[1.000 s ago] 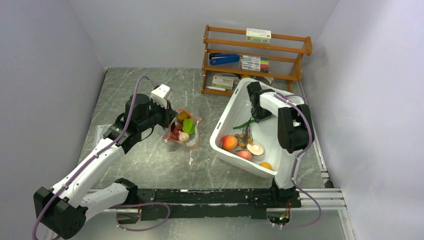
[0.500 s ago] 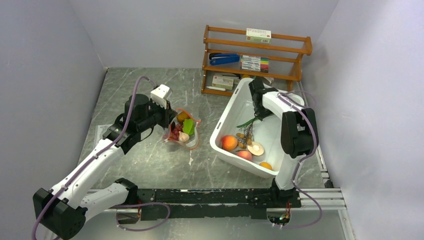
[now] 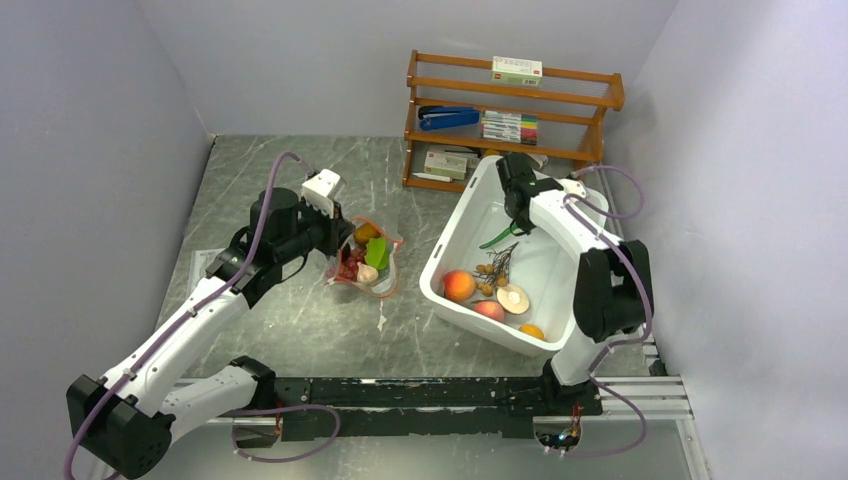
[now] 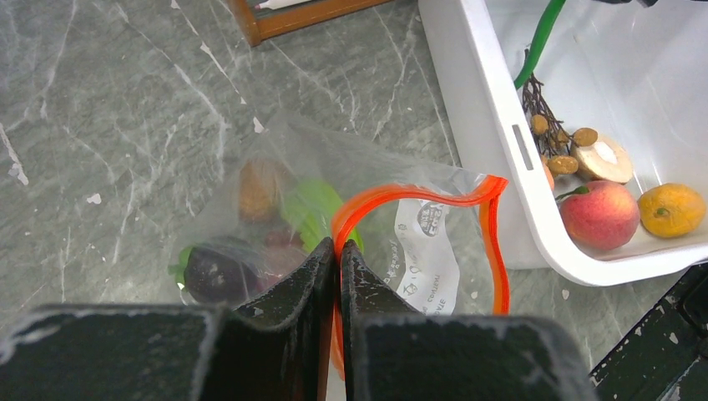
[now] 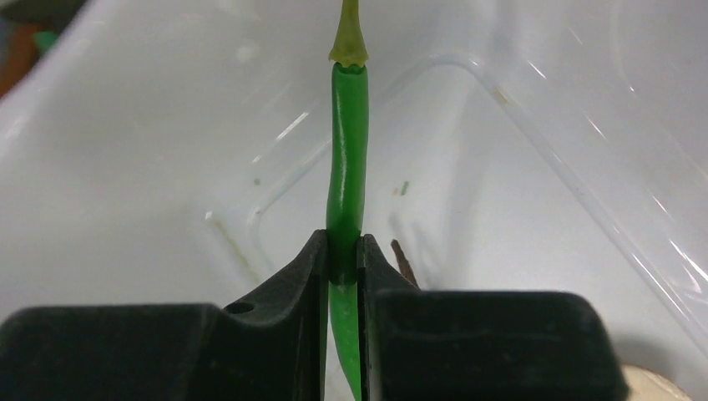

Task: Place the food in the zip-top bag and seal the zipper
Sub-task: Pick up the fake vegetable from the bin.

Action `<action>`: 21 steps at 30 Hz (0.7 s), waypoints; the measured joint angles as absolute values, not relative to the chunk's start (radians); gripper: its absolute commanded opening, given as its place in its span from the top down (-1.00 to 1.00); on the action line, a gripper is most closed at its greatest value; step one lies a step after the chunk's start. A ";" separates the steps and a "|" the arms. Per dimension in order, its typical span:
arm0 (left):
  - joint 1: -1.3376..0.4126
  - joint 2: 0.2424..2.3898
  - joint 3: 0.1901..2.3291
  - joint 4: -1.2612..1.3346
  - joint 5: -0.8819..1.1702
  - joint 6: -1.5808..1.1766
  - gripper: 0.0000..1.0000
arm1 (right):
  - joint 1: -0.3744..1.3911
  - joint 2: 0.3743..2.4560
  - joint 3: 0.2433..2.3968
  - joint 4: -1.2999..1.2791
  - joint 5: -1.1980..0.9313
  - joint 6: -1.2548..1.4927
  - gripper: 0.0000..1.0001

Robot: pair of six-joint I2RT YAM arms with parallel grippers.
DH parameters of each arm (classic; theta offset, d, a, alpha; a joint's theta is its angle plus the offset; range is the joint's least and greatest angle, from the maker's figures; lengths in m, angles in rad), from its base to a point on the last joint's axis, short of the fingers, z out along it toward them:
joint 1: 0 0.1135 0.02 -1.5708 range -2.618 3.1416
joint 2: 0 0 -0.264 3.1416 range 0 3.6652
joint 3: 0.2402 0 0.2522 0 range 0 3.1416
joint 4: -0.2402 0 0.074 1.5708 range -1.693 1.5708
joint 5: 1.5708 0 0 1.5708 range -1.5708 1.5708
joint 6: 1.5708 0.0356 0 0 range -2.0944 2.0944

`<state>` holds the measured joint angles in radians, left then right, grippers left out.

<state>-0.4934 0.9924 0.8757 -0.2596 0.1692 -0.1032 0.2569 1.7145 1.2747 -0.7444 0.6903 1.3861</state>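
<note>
The right gripper (image 5: 342, 249) clamps the slim, glossy green pod (image 5: 348, 142) by its shaft — light, probably slippery — while the left gripper (image 4: 337, 251) pinches the red-orange zipper strip (image 4: 417, 190) of the limp clear bag (image 4: 367, 163).

Clear bag (image 4: 275, 154) on bench (image 4: 108, 109), mouth looped open; left end effector (image 4: 336, 249) pinched on zipper (image 4: 417, 192). Food (image 4: 209, 271) inside, blurred by plastic. White bin (image 4: 480, 92) just beside holds peach (image 4: 599, 214), orange (image 4: 672, 209), twigs (image 4: 543, 113); green pod (image 4: 541, 38) held above.
</note>
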 measured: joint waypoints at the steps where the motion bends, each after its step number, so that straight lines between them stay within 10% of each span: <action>1: -0.493 0.993 0.876 -0.259 0.170 -0.103 0.86 | 0.264 1.702 1.269 -0.737 0.697 1.380 0.94; 21: -0.493 0.997 0.876 -0.263 0.179 -0.089 0.86 | 0.297 1.219 0.905 0.076 0.361 0.768 0.93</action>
<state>-0.4934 0.9966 0.8757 -0.2634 0.1787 -0.0887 0.2966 1.2186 0.9054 0.0761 0.3611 0.7677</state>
